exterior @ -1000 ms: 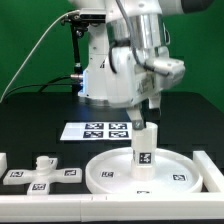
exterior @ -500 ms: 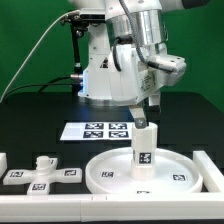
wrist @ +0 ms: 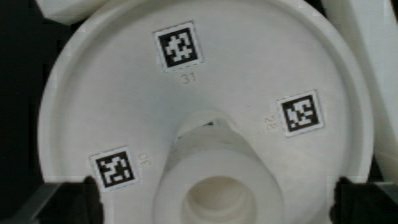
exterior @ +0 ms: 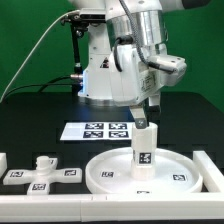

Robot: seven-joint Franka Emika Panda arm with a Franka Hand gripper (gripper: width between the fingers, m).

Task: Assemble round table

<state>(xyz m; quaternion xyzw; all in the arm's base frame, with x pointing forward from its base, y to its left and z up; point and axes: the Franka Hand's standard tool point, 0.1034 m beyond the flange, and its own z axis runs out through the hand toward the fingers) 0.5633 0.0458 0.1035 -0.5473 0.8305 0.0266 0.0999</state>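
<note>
1. Green walls back the dark table [exterior: 30, 125] in front of you, and the white arm [exterior: 140, 40] stands at the rear, leaning in toward the middle.
2. Look in the exterior view for the marker board [exterior: 106, 130]: it lies flat on the table between the arm's base and the furniture parts.
3. You find the round disc [exterior: 100, 172] near the front edge, toward the exterior view's right, lying flat with its rim up.
4. The leg [exterior: 144, 148] stands upright at the disc's centre, with a tag on its side.
5. Your cross-shaped foot [exterior: 40, 172] lies flat on the table at the exterior view's left, beside the disc and apart from it.
6. A white rail [exterior: 100, 207] runs along the front of the table and turns up at both sides.
7. Your gripper [exterior: 146, 117] hangs straight over the leg, jaws spread wide and holding nothing.
8. From the wrist view you look down on the leg's top [wrist: 222, 190], with the dark fingers [wrist: 68, 198] at either side of it and a gap showing on each side.
9. You cannot tell from either view whether the fingertips reach below the leg's top end.
10. The wrist view also shows three square tags [wrist: 299, 112] on the disc's inner face [wrist: 107, 90].
</note>
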